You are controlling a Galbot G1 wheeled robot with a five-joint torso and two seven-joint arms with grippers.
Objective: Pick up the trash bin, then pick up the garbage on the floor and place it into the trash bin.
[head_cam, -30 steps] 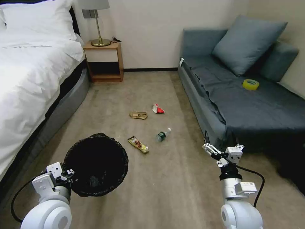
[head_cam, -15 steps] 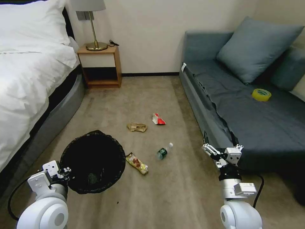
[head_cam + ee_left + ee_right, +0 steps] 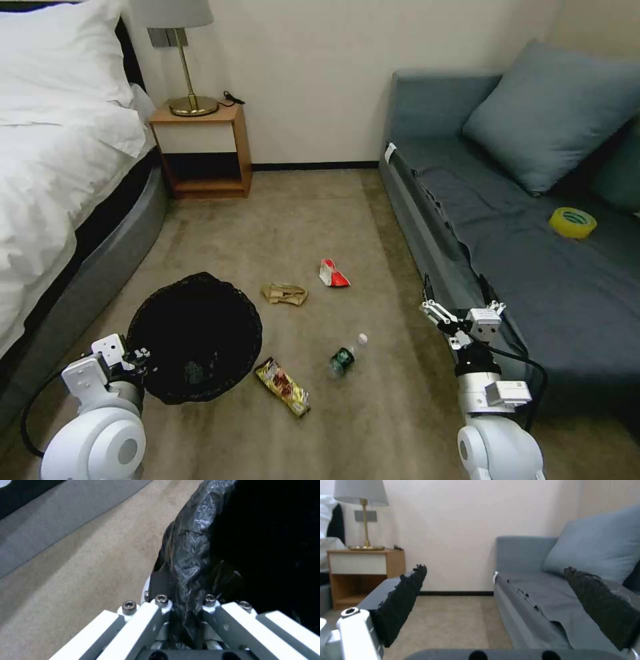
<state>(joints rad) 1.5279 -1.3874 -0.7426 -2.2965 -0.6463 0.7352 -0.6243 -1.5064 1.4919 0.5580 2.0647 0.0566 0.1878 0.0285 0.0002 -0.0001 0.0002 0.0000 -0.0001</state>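
The trash bin [image 3: 193, 337], lined with a crinkly black bag, hangs at the lower left, and my left gripper [image 3: 137, 357] is shut on its near rim. In the left wrist view the gripper [image 3: 185, 602] pinches the folded bag edge [image 3: 196, 545]. The garbage lies on the carpet: a green-labelled bottle [image 3: 345, 358], a yellow-brown snack wrapper [image 3: 283, 387] beside the bin, a crumpled tan paper [image 3: 285, 293] and a red-white packet [image 3: 331, 274]. My right gripper [image 3: 443, 320] is held open and empty beside the sofa's front, right of the bottle; its dark pads [image 3: 403, 600] stand wide apart.
A white bed [image 3: 53, 173] runs along the left. A wooden nightstand [image 3: 200, 150] with a lamp stands at the back wall. The grey sofa [image 3: 507, 253] on the right carries a cushion and a yellow tape roll [image 3: 573, 222]. Open carpet lies between them.
The whole picture has shifted: the camera moved forward, so the litter sits lower and closer. The bin stays in my left gripper. The right arm keeps its pose.
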